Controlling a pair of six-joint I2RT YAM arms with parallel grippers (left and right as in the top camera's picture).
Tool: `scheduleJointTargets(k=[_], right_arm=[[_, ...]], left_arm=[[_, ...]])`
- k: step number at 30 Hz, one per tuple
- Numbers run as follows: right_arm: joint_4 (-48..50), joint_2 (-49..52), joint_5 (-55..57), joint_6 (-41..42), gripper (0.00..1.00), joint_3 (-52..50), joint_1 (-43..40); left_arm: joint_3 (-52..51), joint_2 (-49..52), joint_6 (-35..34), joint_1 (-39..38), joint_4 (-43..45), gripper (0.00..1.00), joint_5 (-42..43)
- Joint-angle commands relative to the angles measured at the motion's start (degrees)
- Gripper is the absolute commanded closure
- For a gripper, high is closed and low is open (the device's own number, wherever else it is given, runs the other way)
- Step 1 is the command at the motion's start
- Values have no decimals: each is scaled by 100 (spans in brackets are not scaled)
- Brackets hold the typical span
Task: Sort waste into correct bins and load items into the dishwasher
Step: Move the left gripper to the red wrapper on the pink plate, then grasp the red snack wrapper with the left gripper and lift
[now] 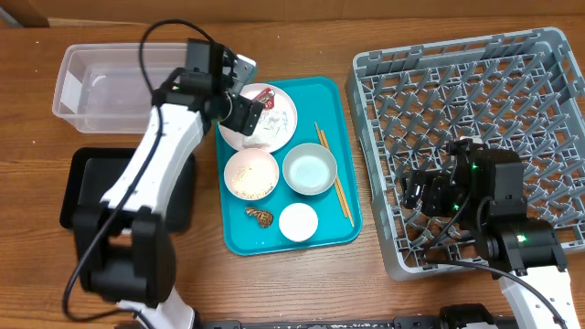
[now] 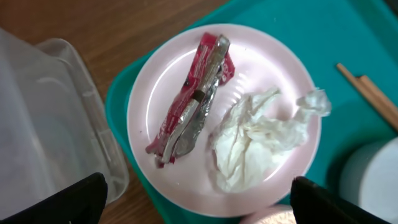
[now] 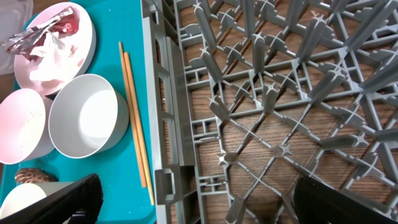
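Note:
A pale pink plate (image 1: 283,103) at the back of the teal tray carries a crumpled red-and-white wrapper (image 2: 193,106) and a white tissue wad (image 2: 255,137). My left gripper (image 1: 243,113) hovers just above that plate, open, its black fingers (image 2: 68,202) spread narrower than the plate, touching nothing. On the tray also sit a pink bowl with rice grains (image 1: 250,174), a pale blue bowl (image 1: 309,169), a white cup (image 1: 298,222), a brown scrap (image 1: 260,217) and chopsticks (image 1: 335,174). My right gripper (image 1: 416,194) stands open and empty over the grey dish rack's (image 1: 475,100) left part.
A clear tub (image 1: 91,87) stands at the back left, close beside the plate. A black tray (image 1: 87,178) lies in front of it, partly under my left arm. The teal tray (image 1: 334,100) nearly touches the rack's left wall (image 3: 163,93).

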Motion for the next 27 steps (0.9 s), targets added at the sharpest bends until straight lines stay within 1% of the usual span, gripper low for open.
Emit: scheduleJointTargets(k=[1, 6, 10, 16, 20, 21, 24, 27], right_arm=[[20, -37, -33, 24, 0, 166, -22], [17, -37, -33, 24, 0, 166, -22], [13, -37, -33, 24, 0, 166, -22], [15, -37, -33, 24, 0, 166, -22], [15, -37, -33, 24, 0, 166, -22], [15, -37, -33, 24, 0, 166, -22], [15, -37, -33, 24, 0, 166, -22], [13, -37, -33, 24, 0, 166, -22]], left_arm=[[151, 369, 197, -42, 175, 5, -280], [151, 678, 197, -39, 424, 6, -393], [151, 914, 197, -42, 542, 10, -595], [151, 1132, 197, -39, 675, 15, -603], [151, 1202, 197, -39, 800, 29, -601], [151, 1202, 197, -39, 813, 36, -603], [151, 1202, 197, -39, 820, 47, -603], [149, 1202, 190, -39, 815, 51, -597]])
